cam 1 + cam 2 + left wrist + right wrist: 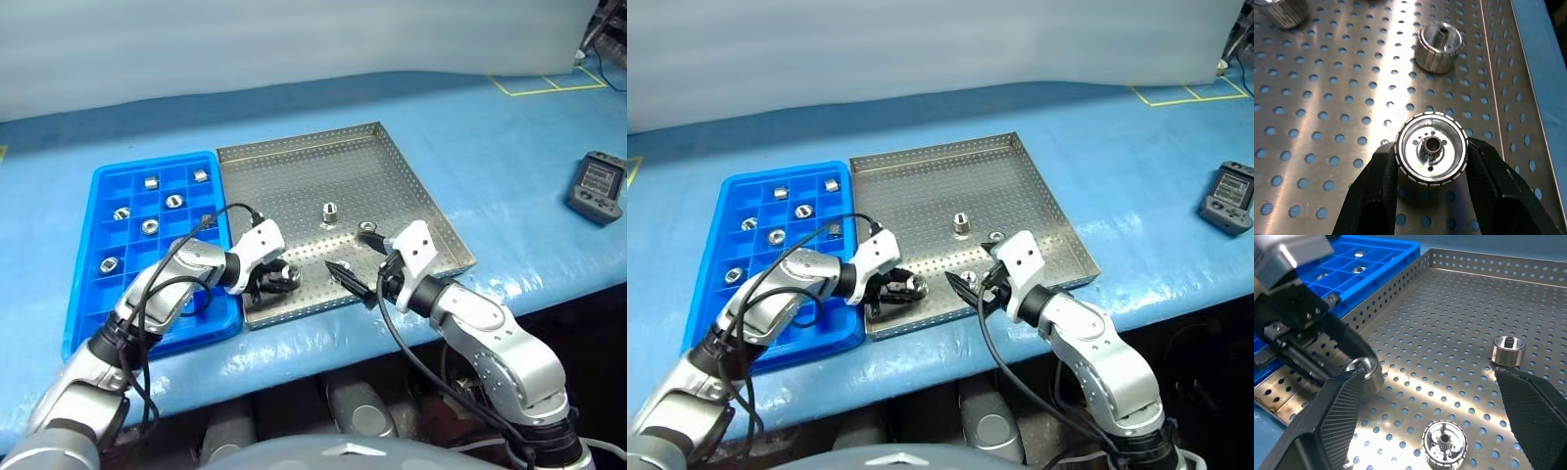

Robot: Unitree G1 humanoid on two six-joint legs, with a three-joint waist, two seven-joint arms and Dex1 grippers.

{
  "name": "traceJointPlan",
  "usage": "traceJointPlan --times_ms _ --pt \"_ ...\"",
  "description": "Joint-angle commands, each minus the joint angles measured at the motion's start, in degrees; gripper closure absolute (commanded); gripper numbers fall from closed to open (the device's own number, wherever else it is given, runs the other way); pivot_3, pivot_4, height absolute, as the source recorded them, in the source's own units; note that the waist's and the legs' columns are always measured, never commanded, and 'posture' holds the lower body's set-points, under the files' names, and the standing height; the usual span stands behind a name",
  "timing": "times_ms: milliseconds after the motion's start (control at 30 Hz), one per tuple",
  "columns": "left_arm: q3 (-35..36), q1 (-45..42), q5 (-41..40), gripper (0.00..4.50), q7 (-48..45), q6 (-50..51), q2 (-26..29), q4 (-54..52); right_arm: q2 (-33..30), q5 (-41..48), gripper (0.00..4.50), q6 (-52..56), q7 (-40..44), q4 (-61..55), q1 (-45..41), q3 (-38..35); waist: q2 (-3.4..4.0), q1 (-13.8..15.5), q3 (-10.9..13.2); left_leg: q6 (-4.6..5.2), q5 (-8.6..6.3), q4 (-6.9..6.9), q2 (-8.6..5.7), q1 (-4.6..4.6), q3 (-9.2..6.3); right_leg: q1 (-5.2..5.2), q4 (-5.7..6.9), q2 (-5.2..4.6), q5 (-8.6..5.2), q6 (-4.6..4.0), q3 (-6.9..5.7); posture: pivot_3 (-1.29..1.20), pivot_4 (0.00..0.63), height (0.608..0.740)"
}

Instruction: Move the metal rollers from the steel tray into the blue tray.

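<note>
The steel tray lies in the middle of the table, with the blue tray against its left side. Several metal rollers sit in the blue tray's compartments. My left gripper is shut on one roller at the steel tray's near left corner. My right gripper is open and low over the tray's near edge, with a loose roller lying between its spread fingers. An upright roller stands at the tray's middle, and one more lies beside the right gripper.
A grey handheld device lies on the blue table cover at the far right. Yellow tape lines mark the table's back right. The left arm's black cable loops over the blue tray.
</note>
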Motion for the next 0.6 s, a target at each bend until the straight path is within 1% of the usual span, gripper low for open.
traceJointPlan --times_ms 33,167,267,333,400,467,533,600 --pt "10.5 2.2 -2.7 2.81 8.3 2.9 -3.9 -8.6 -0.2 0.7 0.0 -0.6 2.8 0.6 -3.4 2.1 0.0 0.7 0.0 0.0 0.0 0.01 -0.01 0.0 -0.01 0.01 0.01 0.0 0.01 0.01 -0.01 -0.1 0.15 0.74" --pt "21.4 8.3 -3.2 2.81 19.4 4.2 -10.8 -19.1 0.3 0.5 0.0 -1.6 8.0 4.8 -10.2 7.3 0.0 2.2 0.0 0.0 0.0 0.02 -0.01 0.04 0.0 0.05 0.0 0.0 0.05 0.07 0.0 -0.03 0.15 0.74" --pt "26.2 12.4 -2.4 2.81 26.0 4.6 -14.4 -25.1 1.1 0.5 0.0 -2.5 11.1 7.3 -13.9 10.2 0.0 4.3 0.0 0.0 0.0 0.02 0.0 0.05 -0.07 0.06 0.02 0.03 0.05 0.06 -0.06 0.03 0.15 0.74" --pt "29.6 17.4 -0.7 2.81 31.2 5.6 -17.1 -30.6 2.7 0.2 0.0 -3.5 13.8 9.8 -17.1 13.3 0.0 5.8 0.0 0.0 0.0 0.02 0.0 0.06 -0.07 0.06 0.02 0.04 0.05 0.06 -0.06 0.08 0.15 0.74" --pt "31.8 21.4 0.1 2.81 34.8 6.3 -19.1 -34.8 4.1 0.1 0.0 -4.3 15.7 11.7 -19.3 15.2 -0.01 7.3 0.0 0.0 0.0 0.02 -0.01 0.05 -0.07 0.08 0.01 0.01 0.05 0.05 -0.06 0.12 0.15 0.74" --pt "33.1 24.7 0.8 2.81 37.4 6.2 -20.8 -37.5 5.1 -0.1 0.0 -5.0 17.2 13.1 -20.7 16.5 -0.05 9.2 0.0 0.0 0.0 0.03 -0.02 0.04 -0.08 0.08 -0.01 -0.01 0.06 0.05 -0.09 0.17 0.15 0.74" --pt "34.9 29.2 1.8 2.81 40.4 5.6 -23.7 -39.2 6.6 -0.3 0.0 -5.6 18.6 14.6 -22.1 18.2 -0.05 11.0 0.0 -0.01 0.01 0.07 -0.03 0.03 -0.11 0.11 -0.03 -0.03 0.05 0.04 -0.15 0.2 0.15 0.74" --pt "34.9 32.0 2.6 2.81 41.6 5.2 -24.2 -39.8 7.1 -0.5 0.0 -6.1 19.7 15.4 -22.7 19.0 -0.07 12.2 0.0 -0.01 0.01 0.11 -0.04 0.04 -0.11 0.15 -0.04 -0.04 0.04 0.03 -0.16 0.22 0.15 0.74"
